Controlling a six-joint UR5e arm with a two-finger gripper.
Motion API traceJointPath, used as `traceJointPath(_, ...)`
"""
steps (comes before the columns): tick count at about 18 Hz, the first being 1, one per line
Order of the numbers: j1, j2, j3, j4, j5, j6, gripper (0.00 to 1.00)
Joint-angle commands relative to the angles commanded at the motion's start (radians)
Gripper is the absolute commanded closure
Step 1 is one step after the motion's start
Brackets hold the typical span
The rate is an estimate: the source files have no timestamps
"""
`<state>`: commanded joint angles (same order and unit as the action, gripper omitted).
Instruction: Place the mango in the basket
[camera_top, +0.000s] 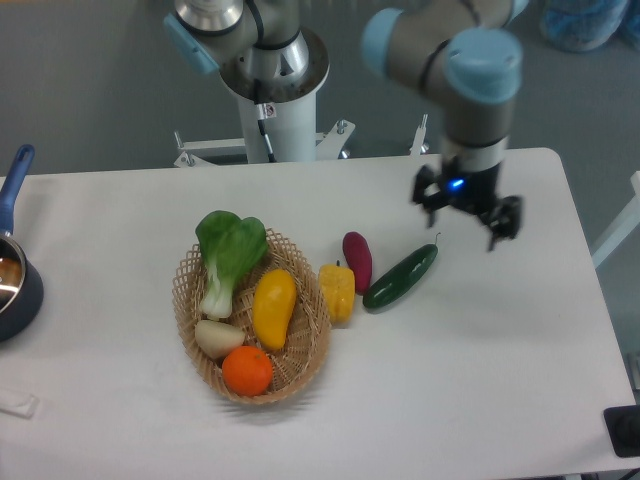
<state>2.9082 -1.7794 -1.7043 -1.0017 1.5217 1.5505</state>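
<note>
On the white worktop (480, 380), the wicker basket (186, 322) serves as the reference point. Inside the basket, the mango (273, 307) lies lengthwise in the middle, tilted slightly, with its yellow-orange surface fully visible. Beside the mango, toward the basket's far left rim, a leafy green vegetable (228, 255) rests with its pale stalk pointing into the basket. An onion (217, 337) sits against the near left wall, and an orange (247, 370) sits at the near end, touching the onion.

Just outside the basket's right rim, a yellow pepper (337, 292) stands against the wicker. Next to the pepper, farther from the basket, lies a purple eggplant (357, 260); beyond it lies a cucumber (400, 276), set diagonally.

Well to the right of the basket, above the cucumber's far tip, the hand (468, 212) hangs with its two fingers spread apart and nothing between them.

At the worktop's left edge, far from the basket, a dark pot (14, 290) with a blue handle is partly in view.
</note>
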Motion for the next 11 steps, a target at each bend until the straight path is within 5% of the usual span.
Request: traceJointPath(11,0.160,-0.068,0.011,0.005,-0.112,0.235,0.00)
